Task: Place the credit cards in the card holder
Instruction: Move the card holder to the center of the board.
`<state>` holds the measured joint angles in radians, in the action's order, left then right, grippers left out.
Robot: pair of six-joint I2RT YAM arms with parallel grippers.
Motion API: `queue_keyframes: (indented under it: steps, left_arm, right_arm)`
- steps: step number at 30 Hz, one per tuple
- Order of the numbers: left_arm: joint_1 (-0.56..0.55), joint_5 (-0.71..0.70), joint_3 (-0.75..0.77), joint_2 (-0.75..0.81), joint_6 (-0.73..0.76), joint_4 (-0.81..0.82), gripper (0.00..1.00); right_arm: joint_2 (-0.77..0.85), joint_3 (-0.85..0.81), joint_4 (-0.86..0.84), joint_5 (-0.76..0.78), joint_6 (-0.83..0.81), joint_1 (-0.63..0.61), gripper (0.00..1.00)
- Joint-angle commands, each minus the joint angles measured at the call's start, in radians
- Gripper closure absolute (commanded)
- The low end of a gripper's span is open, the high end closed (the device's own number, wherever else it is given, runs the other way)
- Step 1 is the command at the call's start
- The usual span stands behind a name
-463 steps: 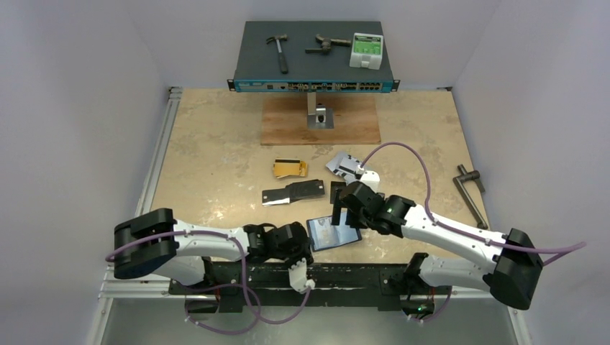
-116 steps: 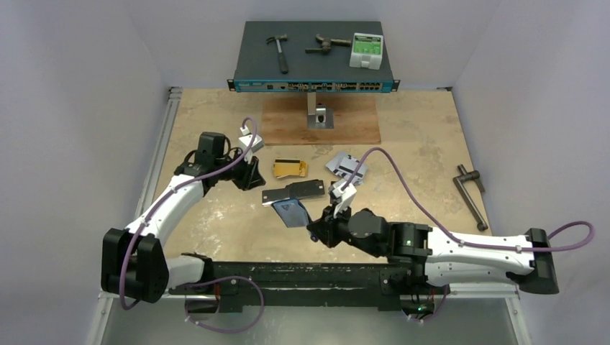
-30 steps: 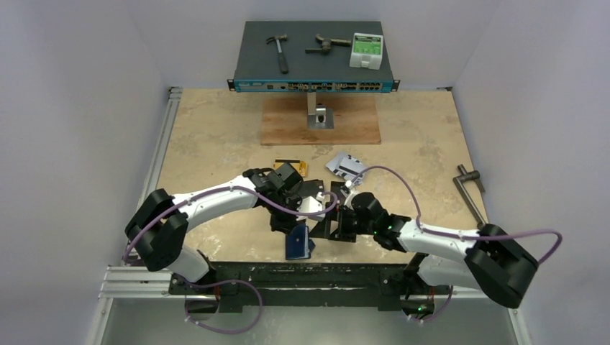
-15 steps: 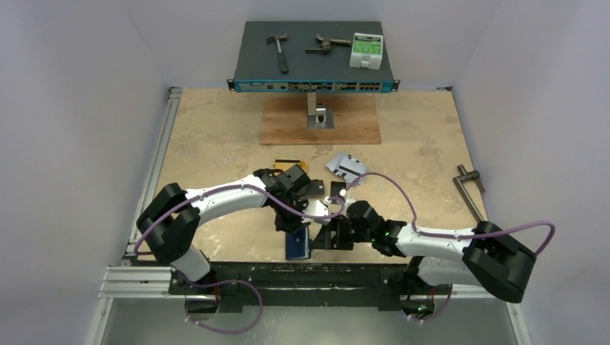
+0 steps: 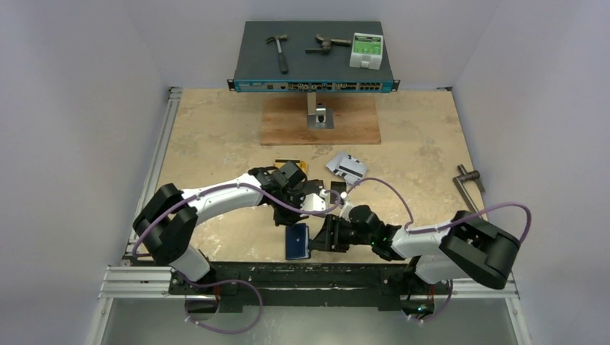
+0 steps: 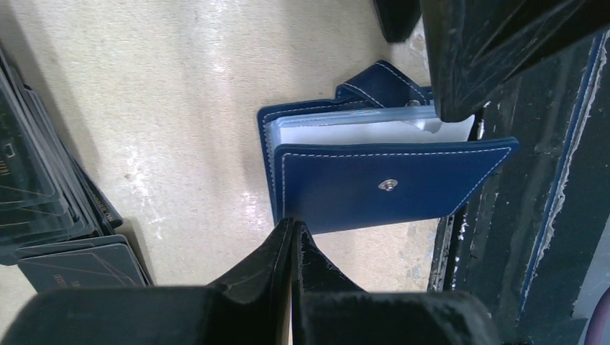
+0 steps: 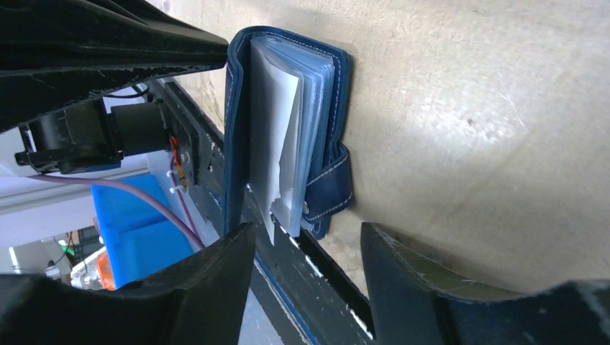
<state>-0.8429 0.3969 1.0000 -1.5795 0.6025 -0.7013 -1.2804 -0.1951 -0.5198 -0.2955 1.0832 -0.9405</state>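
The dark blue card holder (image 5: 296, 242) lies on the table, half open, close to the table's front rail, white and clear sleeves showing inside (image 7: 288, 144). My left gripper (image 6: 291, 224) is shut with nothing in it, its tips touching the holder's cover (image 6: 388, 183) near the spine. My right gripper (image 7: 306, 233) is open, and the holder's snap-tab end sits just ahead of its fingertips. Black credit cards (image 6: 43, 194) lie stacked behind the holder. A gold card (image 5: 289, 164) and silver-grey cards (image 5: 347, 167) lie farther back, partly hidden by my left arm.
The black front rail (image 5: 302, 273) runs right beside the holder. A wooden board (image 5: 320, 121) and a network switch (image 5: 314, 54) carrying a hammer and a small box stand at the back. A metal crank (image 5: 469, 188) lies at the right edge.
My right gripper has slid left up to the holder and its jaws have narrowed. The left gripper stays shut at the holder's cover. The holder has moved left.
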Motion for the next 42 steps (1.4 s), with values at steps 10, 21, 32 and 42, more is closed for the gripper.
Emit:
queue_keyframes:
  steps: [10, 21, 32, 42]
  left_arm:
    - [0.009, -0.041, -0.05, 0.06, 0.071, 0.055, 1.0]
    - [-0.001, -0.109, -0.082, 0.042, 0.154, 0.076, 1.0]
    - [0.001, -0.061, -0.03, 0.098, 0.141, -0.038, 1.0]
    - [0.009, 0.11, -0.047, 0.236, 0.097, -0.14, 1.0]
  right_arm:
    - [-0.251, -0.052, -0.28, -0.092, 0.058, -0.001, 0.66]
    - [-0.134, -0.029, -0.288, 0.029, 0.057, 0.012, 0.96]
    - [0.024, -0.228, 0.337, 0.275, -0.122, -0.059, 0.47]
    - [0.002, -0.333, 0.588, 0.448, -0.155, -0.117, 0.56]
